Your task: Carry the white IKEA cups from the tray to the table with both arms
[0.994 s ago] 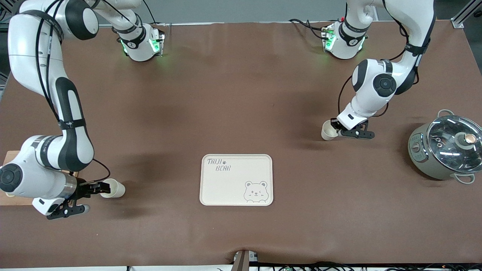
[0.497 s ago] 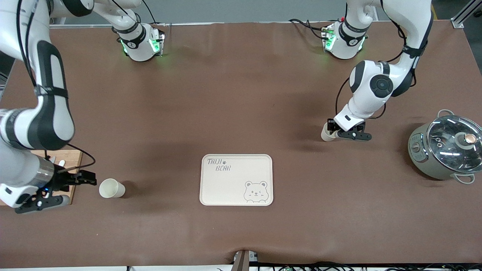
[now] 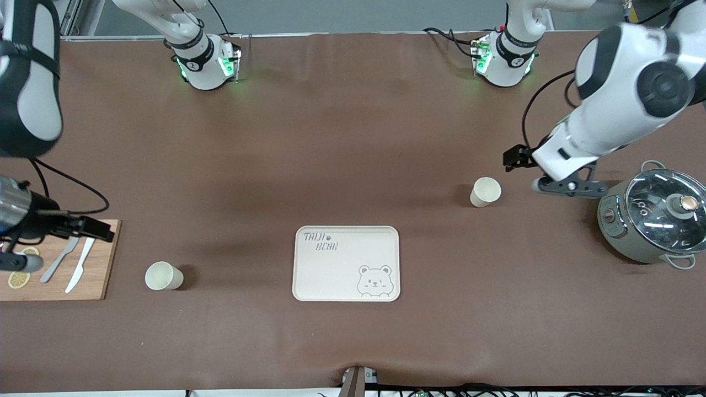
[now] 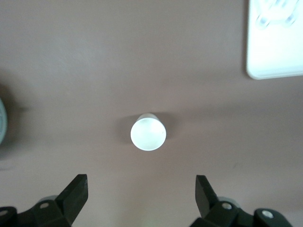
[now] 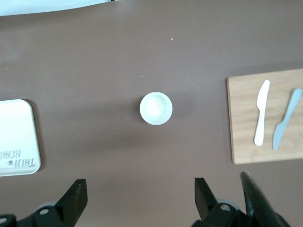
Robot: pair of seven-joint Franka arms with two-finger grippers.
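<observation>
1. Two arms hang raised: the left end effector (image 3: 518, 160), fingers spread and empty, near the pot (image 3: 653, 215); the right end effector (image 3: 91, 227), also spread and empty, over the cutting board (image 3: 94, 275).
2. The bear tray (image 3: 346, 263) lies mid-surface.
3. One white cup (image 3: 485, 192) stands upright toward the left arm's end; the other cup (image 3: 162, 275) stands beside the board.

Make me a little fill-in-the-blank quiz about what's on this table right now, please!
1. Both white cups stand upright on the brown ____.
2. The left gripper and the right gripper each hold ____.
3. The tray shows a drawing of a ____.
4. Two knives lie on the wooden ____.

Missing words: table; nothing; bear; board
</observation>
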